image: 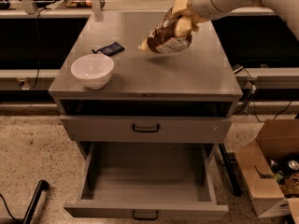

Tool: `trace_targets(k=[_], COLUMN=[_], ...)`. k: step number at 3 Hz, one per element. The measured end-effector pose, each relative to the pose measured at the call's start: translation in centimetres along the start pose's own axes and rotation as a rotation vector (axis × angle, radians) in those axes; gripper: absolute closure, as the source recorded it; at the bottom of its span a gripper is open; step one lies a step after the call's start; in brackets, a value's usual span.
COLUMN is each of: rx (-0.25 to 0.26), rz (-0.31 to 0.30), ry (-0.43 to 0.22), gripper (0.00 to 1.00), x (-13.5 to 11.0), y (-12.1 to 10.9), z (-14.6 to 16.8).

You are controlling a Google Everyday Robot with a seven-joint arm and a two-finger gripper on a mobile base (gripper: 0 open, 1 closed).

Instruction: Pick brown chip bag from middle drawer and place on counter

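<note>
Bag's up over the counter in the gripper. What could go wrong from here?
The gripper is releasing the brown chip bag tilted, clear above the counter; released from there it may tumble or slide.
A swing toward the white bowl could knock it.
The middle drawer stands open; the base might bump it.
</note>
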State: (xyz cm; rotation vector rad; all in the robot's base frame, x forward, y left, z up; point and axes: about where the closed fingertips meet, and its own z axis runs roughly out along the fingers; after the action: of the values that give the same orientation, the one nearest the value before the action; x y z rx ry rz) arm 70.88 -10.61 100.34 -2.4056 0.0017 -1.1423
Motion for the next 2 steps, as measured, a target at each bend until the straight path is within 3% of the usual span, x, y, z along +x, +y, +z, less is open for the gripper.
trace_targets(k=[1, 2], rx=[0.002, 0.003], rz=[-0.001, -0.002], ry=[-0.003, -0.004], gripper=[0.07, 0.00], x=[-0.11, -0.18], y=[-0.12, -0.18], z=[0.19, 0.28])
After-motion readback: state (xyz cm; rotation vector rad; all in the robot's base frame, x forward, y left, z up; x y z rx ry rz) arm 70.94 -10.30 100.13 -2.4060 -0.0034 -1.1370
